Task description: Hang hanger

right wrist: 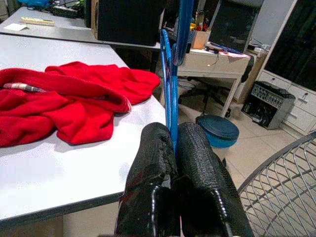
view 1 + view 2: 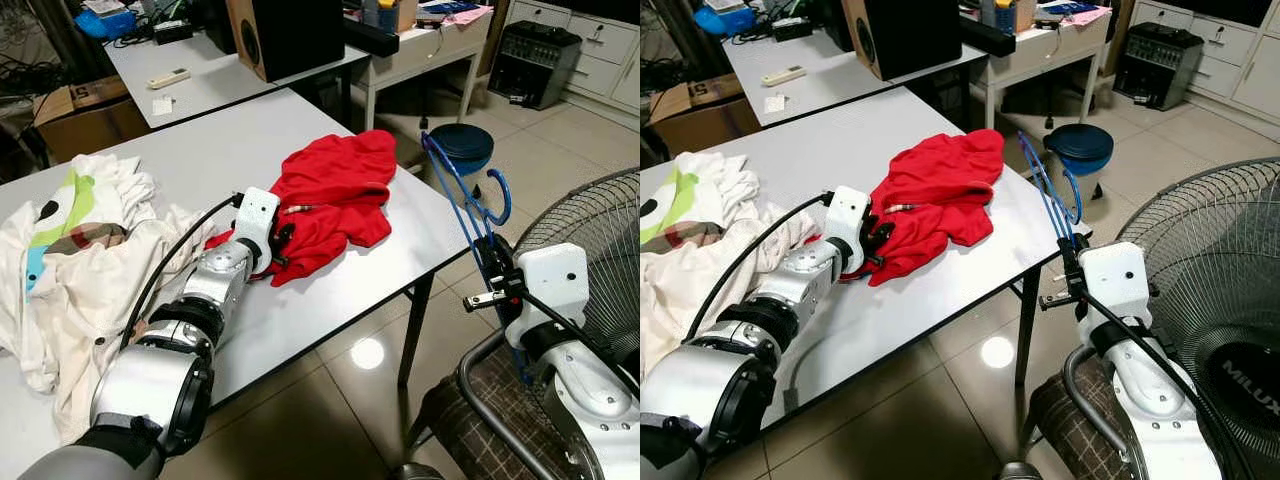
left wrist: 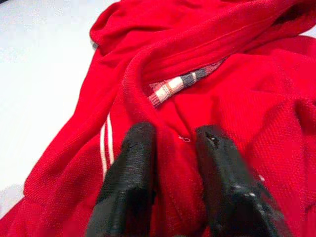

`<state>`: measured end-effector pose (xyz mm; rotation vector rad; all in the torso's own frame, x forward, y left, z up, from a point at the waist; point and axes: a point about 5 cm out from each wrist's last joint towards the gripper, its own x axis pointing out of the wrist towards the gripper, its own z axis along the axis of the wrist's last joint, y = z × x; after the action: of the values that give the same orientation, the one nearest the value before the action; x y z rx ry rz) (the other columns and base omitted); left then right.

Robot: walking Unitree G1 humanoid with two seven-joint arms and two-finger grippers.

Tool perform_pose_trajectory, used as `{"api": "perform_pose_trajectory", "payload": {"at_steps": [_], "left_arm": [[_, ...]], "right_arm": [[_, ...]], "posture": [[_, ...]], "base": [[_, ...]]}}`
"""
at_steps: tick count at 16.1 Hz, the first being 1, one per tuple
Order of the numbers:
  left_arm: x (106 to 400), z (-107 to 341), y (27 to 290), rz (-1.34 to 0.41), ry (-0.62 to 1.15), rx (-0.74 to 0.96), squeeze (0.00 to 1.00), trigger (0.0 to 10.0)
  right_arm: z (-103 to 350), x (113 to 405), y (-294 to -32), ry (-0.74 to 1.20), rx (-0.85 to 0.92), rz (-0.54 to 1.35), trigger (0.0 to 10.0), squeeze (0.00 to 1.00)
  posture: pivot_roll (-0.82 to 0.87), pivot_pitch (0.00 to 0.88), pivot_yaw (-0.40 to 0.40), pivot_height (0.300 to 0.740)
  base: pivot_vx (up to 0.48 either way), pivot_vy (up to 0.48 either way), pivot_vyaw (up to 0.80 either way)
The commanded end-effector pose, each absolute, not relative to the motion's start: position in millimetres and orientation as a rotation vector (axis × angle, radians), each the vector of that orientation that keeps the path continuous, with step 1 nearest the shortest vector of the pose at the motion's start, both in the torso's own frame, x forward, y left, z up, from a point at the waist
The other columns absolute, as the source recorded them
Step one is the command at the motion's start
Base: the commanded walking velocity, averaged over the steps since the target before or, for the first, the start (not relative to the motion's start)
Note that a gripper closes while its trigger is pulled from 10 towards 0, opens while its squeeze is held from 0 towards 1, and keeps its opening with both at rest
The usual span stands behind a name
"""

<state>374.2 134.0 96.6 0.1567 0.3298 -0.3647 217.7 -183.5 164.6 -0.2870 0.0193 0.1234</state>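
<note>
Both claws busy: left claw (image 3: 173, 163) pinches red shirt (image 2: 335, 195) collar on table (image 2: 230, 150); right claw (image 1: 175, 148) grips blue hanger (image 2: 465, 200). Next, probably thread hanger into neck.

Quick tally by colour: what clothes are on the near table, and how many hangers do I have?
Red knit garment, pinched by the left hand: 1
Crumpled cream-white garments, a heap I cannot separate: 1
Blue plastic hanger, clamped in the right hand beside the table: 1
Total: 3
</note>
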Motion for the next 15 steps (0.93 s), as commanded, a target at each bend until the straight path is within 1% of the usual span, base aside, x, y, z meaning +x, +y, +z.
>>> {"api": "perform_pose_trajectory", "payload": {"at_steps": [1, 4, 7, 9, 10, 11, 12, 15], "left_arm": [[372, 89, 144, -0.316, 0.399, 0.165, 0.0, 0.0], [372, 89, 148, -0.282, 0.407, 0.154, 0.0, 0.0], [378, 101, 150, -0.267, 0.336, 0.091, 0.0, 0.0], [386, 121, 147, -0.318, 0.251, 0.027, 0.0, 0.0], [391, 137, 146, -0.361, 0.195, 0.016, 0.0, 0.0], [394, 144, 147, -0.371, 0.171, 0.017, 0.0, 0.0], [399, 162, 152, -0.397, 0.118, 0.018, 0.0, 0.0], [405, 197, 162, -0.47, 0.01, 0.021, 0.0, 0.0]], "right_arm": [[165, 220, -182, 0.018, -0.295, 0.134, 10.0, 0.0], [166, 221, -181, 0.015, -0.295, 0.135, 10.0, 0.0], [167, 221, -181, 0.007, -0.295, 0.134, 10.0, 0.0], [169, 221, -181, -0.007, -0.294, 0.133, 10.0, 0.0], [170, 221, -181, -0.019, -0.29, 0.135, 10.0, 0.0], [170, 221, -180, -0.023, -0.289, 0.138, 10.0, 0.0], [173, 219, -177, -0.048, -0.285, 0.161, 10.0, 0.0], [173, 198, -168, -0.06, -0.251, 0.318, 10.0, 0.0]], "posture": [[-0.19, 0.0, 0.121, 0.74], [-0.19, 0.0, 0.122, 0.74], [-0.2, 0.0, 0.124, 0.74], [-0.2, 0.0, 0.124, 0.74], [-0.19, 0.0, 0.124, 0.74], [-0.19, 0.0, 0.126, 0.74], [-0.19, 0.0, 0.131, 0.74], [-0.17, 0.0, 0.134, 0.74]], "base": [[0.0, 0.0, 0.0], [0.0, 0.0, 0.0], [0.0, 0.0, 0.0], [0.0, 0.0, 0.0], [0.0, 0.0, 0.0], [0.0, 0.0, 0.0], [0.0, 0.0, 0.0], [0.0, 0.0, 0.0]]}}
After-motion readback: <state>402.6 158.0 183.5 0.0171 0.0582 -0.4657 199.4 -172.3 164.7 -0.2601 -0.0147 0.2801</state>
